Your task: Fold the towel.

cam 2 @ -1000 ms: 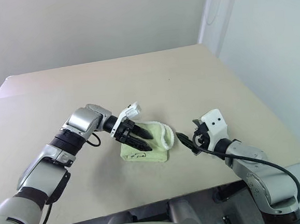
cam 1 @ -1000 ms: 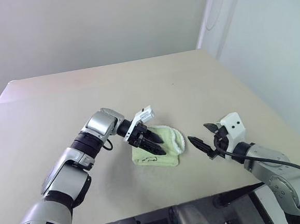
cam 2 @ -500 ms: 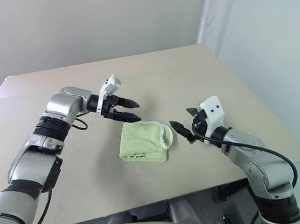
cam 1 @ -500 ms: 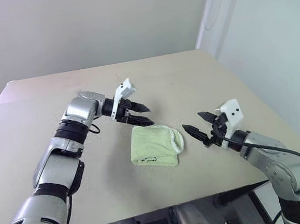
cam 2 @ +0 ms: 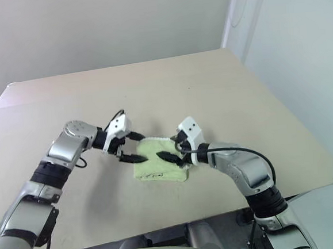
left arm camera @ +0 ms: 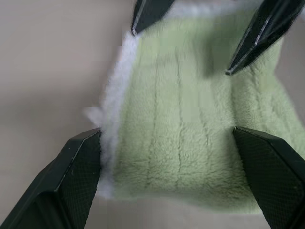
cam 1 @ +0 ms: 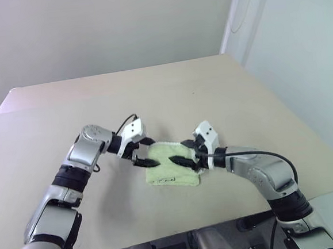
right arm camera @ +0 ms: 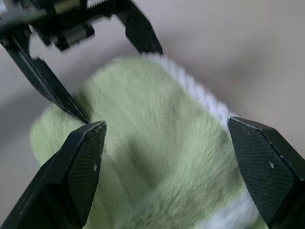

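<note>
The towel (cam 1: 171,169) lies folded into a small light yellow-green pad on the table, with white edging along its far and right sides and dark marks near its front edge. My left gripper (cam 1: 152,153) is open at the towel's left edge, its fingers (left arm camera: 81,181) spread across the pad's width. From the right, my right gripper (cam 1: 176,151) reaches over the towel, open too, with the cloth (right arm camera: 157,167) between its fingers (right arm camera: 267,167). The two grippers point at each other, tips close together above the pad. Neither holds cloth.
The beige table (cam 1: 221,91) stretches wide around the towel, with a seam line down its left part. Its front edge (cam 1: 163,234) is close below the towel and its right edge (cam 1: 306,142) runs beside a white wall.
My left gripper lifted off the towel to the back left, then dropped to the towel's left edge. My right gripper swung left from the bare table onto the towel. The towel stayed put.
</note>
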`<state>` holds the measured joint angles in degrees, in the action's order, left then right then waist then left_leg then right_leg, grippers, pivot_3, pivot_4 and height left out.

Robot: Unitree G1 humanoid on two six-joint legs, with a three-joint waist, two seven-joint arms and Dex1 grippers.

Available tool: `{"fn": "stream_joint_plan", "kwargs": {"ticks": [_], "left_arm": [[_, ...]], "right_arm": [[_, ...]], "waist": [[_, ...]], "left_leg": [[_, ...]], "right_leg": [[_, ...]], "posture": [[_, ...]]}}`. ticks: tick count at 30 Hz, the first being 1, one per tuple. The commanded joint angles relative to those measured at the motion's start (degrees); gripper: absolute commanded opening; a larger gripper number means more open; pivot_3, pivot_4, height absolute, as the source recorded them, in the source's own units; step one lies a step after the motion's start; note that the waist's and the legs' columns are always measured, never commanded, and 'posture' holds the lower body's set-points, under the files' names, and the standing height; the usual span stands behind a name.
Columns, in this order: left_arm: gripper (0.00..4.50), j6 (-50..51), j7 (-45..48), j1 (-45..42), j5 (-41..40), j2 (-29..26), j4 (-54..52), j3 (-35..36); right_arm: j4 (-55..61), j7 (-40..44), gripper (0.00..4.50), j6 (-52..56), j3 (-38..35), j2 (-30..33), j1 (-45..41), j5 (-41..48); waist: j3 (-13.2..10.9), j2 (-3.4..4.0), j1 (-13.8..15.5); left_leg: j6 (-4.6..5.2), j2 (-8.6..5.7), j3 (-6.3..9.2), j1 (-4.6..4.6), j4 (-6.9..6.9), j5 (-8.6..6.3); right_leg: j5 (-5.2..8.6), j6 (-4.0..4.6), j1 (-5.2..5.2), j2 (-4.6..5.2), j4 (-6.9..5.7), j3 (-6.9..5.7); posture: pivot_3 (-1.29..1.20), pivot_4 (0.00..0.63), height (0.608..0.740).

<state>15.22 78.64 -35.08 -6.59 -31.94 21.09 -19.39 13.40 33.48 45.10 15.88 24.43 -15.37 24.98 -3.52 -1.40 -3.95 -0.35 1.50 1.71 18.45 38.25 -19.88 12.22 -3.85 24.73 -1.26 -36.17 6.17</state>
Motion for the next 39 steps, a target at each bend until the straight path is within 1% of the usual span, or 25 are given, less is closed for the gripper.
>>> {"fn": "stream_joint_plan", "kwargs": {"ticks": [1,2,4,8,10,13,16,19,21,22,23,27,30,31,33,39], "left_arm": [[4.48,-2.50,-1.63,0.95,2.75,-0.56,-1.42,-1.01],[4.48,-4.24,-2.52,1.26,4.28,-0.40,0.05,-1.76],[4.48,-8.43,-3.51,1.83,6.85,-0.31,2.95,-3.07],[4.48,-13.79,-5.76,1.02,9.11,1.11,9.62,-3.76],[4.48,-14.96,-6.15,-0.10,8.56,2.12,12.40,-2.85],[4.48,-14.66,-4.12,-1.17,6.06,2.54,13.30,-0.95],[4.48,-14.31,-0.78,-1.19,3.17,1.51,11.91,1.06],[4.48,-14.24,-0.24,-1.51,0.78,0.65,11.56,4.15],[4.48,-12.61,-0.04,-2.00,-1.58,0.09,10.89,6.77],[4.48,-11.05,0.41,-2.38,-3.11,-0.18,10.39,8.14],[4.48,-9.58,0.96,-2.70,-4.18,-0.77,9.74,9.24],[4.48,-3.99,2.29,-2.62,-7.59,-3.54,5.35,12.68],[4.48,-2.50,3.09,-0.36,-7.96,-6.46,1.89,13.21],[4.48,-1.78,3.33,0.54,-8.15,-7.12,0.55,13.18],[4.48,-1.40,3.45,2.68,-7.96,-8.34,-2.22,12.92],[4.48,1.90,1.84,6.31,-8.57,-9.39,-8.17,13.03]], "right_arm": [[-1.06,0.61,4.25,-2.46,3.43,0.38,1.10,-3.99],[-2.25,0.23,4.25,-2.70,4.36,0.05,0.98,-5.30],[-4.57,-0.46,4.25,-3.85,5.97,-0.41,0.54,-8.15],[-6.65,-0.59,4.25,-5.58,5.67,-1.75,-0.25,-10.16],[-6.19,-0.43,4.25,-5.94,4.25,-1.77,-0.59,-10.06],[-4.14,0.64,4.25,-5.55,1.98,-0.86,-0.39,-8.73],[-0.57,2.72,4.25,-4.86,-1.07,0.02,0.10,-5.77],[2.84,4.18,4.25,-3.43,-4.65,0.55,-0.17,-2.49],[4.98,5.13,4.25,-3.00,-5.89,1.23,-0.30,-1.16],[6.18,5.76,4.25,-3.13,-6.02,1.81,-0.21,-0.91],[7.57,6.53,4.25,-3.59,-5.66,2.72,0.00,-1.12],[12.95,10.74,4.25,-5.93,-3.47,6.32,1.32,-1.49],[14.46,14.57,4.25,-9.74,0.50,9.66,2.41,-4.26],[14.11,15.59,4.25,-11.01,2.06,10.58,2.49,-5.49],[13.01,16.69,4.25,-13.07,3.98,10.79,2.08,-6.88],[10.24,19.61,4.25,-16.34,6.31,11.36,0.62,-9.51]], "waist": [[0.00,0.00,0.00],[0.05,-0.01,-0.03],[0.28,-0.02,-0.10],[0.67,-0.01,-0.11],[0.71,0.03,-0.19],[0.71,0.04,-0.17],[0.68,0.06,-0.22],[0.63,0.14,-0.34],[0.63,0.15,-0.30],[0.63,0.15,-0.20],[0.63,0.15,-0.13],[0.62,0.15,-0.04],[0.60,0.12,-0.13],[0.60,0.13,-0.14],[0.60,0.14,-0.18],[0.55,0.06,-0.03]], "left_leg": [[0.00,0.00,0.00,-0.01,0.00,0.00],[0.00,0.00,-0.01,-0.06,0.01,0.00],[0.00,0.00,-0.01,-0.22,0.04,0.00],[0.00,-0.01,-0.01,-0.58,0.03,0.00],[-0.01,0.00,0.00,-1.11,0.01,0.00],[-0.02,-0.01,0.06,-1.16,0.02,0.00],[-0.03,-0.01,0.06,-1.11,0.03,0.01],[-0.03,-0.01,0.05,-0.96,-0.01,0.01],[-0.01,-0.01,0.07,-0.63,-0.07,0.00],[-0.01,0.01,0.12,-0.20,-0.06,0.01],[-0.01,0.00,0.14,-0.05,-0.05,0.01],[0.01,0.01,0.18,0.00,-0.05,0.00],[0.02,0.00,0.15,-0.04,-0.04,-0.01],[0.02,0.00,0.13,-0.05,-0.04,-0.01],[0.02,0.00,0.10,-0.07,-0.05,-0.01],[0.00,0.00,0.15,-0.14,0.07,0.00]], "right_leg": [[0.01,0.02,-0.04,0.00,0.00,0.00],[0.09,0.16,-0.11,0.00,0.00,0.00],[0.11,0.18,-0.29,0.00,0.01,0.01],[0.11,0.19,-0.67,-0.02,0.01,0.01],[0.13,0.20,-1.17,-0.03,0.05,0.00],[0.13,0.19,-1.28,-0.02,0.15,0.00],[0.13,0.18,-1.24,-0.02,0.15,0.00],[0.13,0.18,-1.02,-0.03,0.07,0.00],[0.12,0.17,-0.59,-0.08,0.03,0.01],[0.09,0.15,-0.24,-0.11,-0.02,0.00],[-0.01,0.01,-0.05,-0.11,-0.04,-0.02],[0.01,-0.01,0.13,-0.09,0.03,-0.05],[0.06,-0.01,0.11,-0.06,0.07,-0.05],[0.14,0.13,0.11,-0.06,0.07,-0.04],[0.16,0.15,0.02,-0.06,0.06,-0.03],[0.17,0.19,-0.02,-0.07,0.00,-0.04]], "posture": [[0.00,0.000,0.712],[0.00,0.000,0.712],[0.00,0.000,0.712],[0.00,0.000,0.712],[0.00,0.000,0.712],[0.00,0.000,0.712],[0.00,0.000,0.712],[0.00,0.000,0.712],[0.00,0.000,0.712],[0.00,0.000,0.712],[0.00,0.000,0.712],[0.00,0.000,0.712],[0.00,0.000,0.712],[0.00,0.000,0.712],[0.00,0.000,0.712],[0.00,0.000,0.712]]}}
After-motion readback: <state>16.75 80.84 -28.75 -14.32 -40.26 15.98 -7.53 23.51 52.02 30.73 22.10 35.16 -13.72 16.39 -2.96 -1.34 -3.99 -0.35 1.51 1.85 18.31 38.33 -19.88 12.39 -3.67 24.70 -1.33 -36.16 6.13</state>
